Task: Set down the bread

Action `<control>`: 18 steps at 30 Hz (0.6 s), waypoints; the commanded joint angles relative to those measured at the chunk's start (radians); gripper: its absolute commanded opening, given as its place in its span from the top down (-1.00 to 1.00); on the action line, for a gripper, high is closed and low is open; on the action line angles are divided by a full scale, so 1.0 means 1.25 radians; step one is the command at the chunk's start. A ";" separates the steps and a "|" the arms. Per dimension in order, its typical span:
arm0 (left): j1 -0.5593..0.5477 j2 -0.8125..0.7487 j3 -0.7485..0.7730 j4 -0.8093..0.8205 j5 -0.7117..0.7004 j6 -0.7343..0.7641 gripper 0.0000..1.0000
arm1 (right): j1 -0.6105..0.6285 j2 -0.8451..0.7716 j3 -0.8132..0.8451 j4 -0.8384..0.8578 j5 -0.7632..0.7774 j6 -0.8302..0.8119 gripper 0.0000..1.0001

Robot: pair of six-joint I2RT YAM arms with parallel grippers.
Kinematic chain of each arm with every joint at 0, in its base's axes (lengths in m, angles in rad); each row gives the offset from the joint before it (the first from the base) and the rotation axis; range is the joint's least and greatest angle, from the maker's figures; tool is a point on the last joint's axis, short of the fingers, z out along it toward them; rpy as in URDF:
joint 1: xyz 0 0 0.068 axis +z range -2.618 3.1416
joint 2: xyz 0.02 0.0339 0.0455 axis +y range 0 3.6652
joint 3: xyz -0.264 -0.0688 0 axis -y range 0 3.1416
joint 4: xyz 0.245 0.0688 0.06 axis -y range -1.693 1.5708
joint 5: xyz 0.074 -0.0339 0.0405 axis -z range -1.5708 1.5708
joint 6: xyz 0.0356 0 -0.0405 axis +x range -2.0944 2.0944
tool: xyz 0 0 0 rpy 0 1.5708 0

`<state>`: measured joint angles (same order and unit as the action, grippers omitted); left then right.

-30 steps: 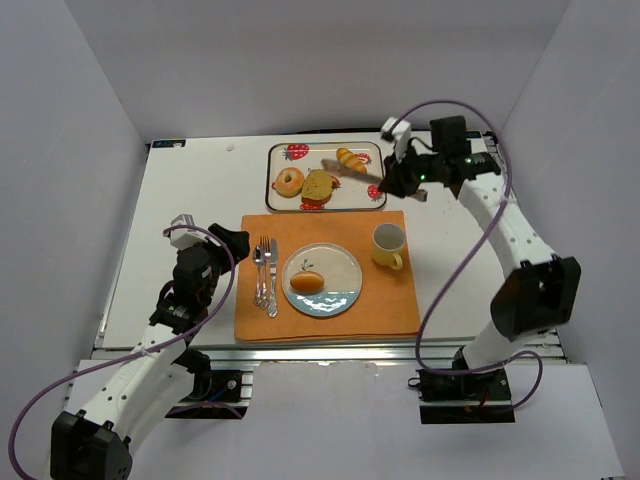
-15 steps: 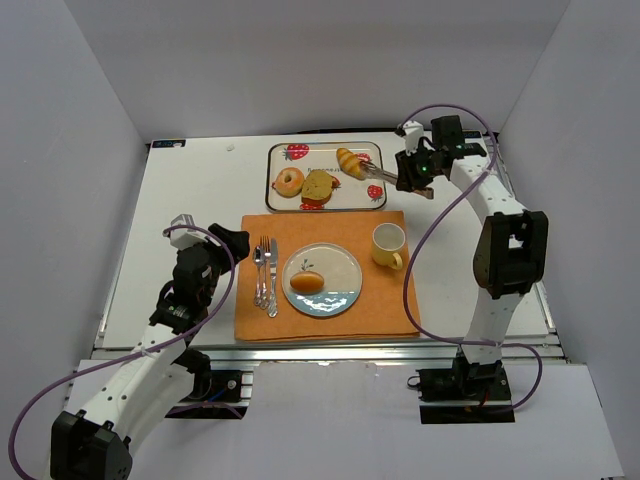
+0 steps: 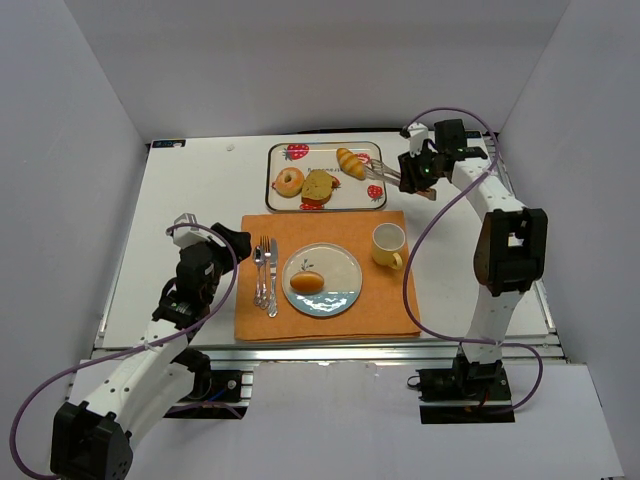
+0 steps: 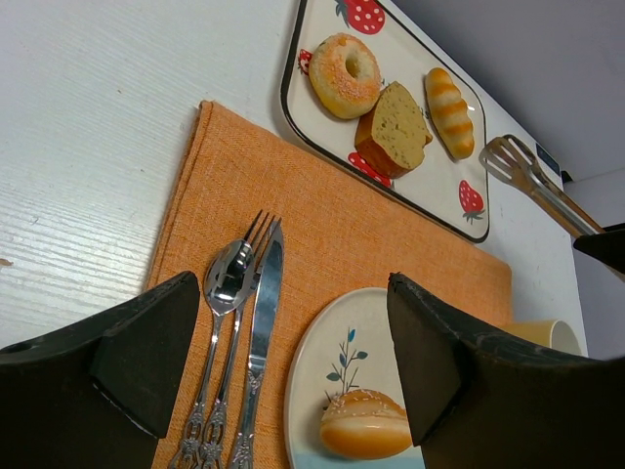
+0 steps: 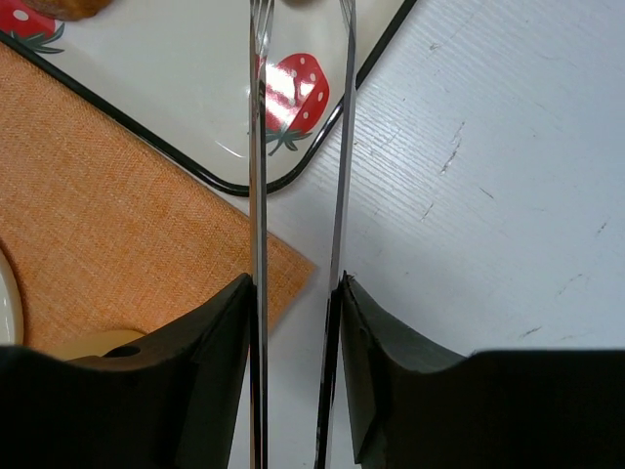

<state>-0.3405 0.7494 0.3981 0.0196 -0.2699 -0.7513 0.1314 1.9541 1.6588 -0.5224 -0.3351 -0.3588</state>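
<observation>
A glazed bread roll (image 3: 307, 282) lies on the round plate (image 3: 345, 262) on the orange placemat; the left wrist view shows it (image 4: 366, 424) low on the plate (image 4: 322, 362). My right gripper (image 3: 415, 175) is shut on metal tongs (image 3: 385, 174), whose empty tips hover over the strawberry tray's (image 3: 272, 180) right end. In the right wrist view the tong arms (image 5: 256, 147) run between my fingers (image 5: 293, 293). The tray holds a bagel (image 3: 288, 181), a bread slice (image 3: 319, 185) and a striped roll (image 3: 351, 161). My left gripper (image 3: 232, 240) is open and empty left of the placemat (image 4: 293, 293).
A yellow mug (image 3: 388, 244) stands on the placemat (image 3: 325, 320) right of the plate. A spoon, fork and knife (image 3: 265, 275) lie left of the plate. The white enclosure walls stand close behind the tray and to the right.
My right arm has drawn the tongs back to the right, from over the tray near the striped roll to its right end. The left arm has barely moved.
</observation>
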 commanded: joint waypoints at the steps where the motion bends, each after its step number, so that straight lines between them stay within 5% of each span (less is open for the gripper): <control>1: 0.002 -0.008 0.021 0.005 0.005 0.005 -0.74 | 0.000 0.015 0.009 0.030 -0.004 0.013 0.09; 18: 0.002 -0.004 0.023 0.005 0.002 0.005 -0.74 | 0.000 0.047 0.017 0.033 -0.009 0.008 -0.06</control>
<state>-0.3405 0.7475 0.3981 0.0219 -0.2703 -0.7509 0.1326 2.0006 1.6588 -0.5190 -0.3359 -0.3500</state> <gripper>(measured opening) 0.867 0.527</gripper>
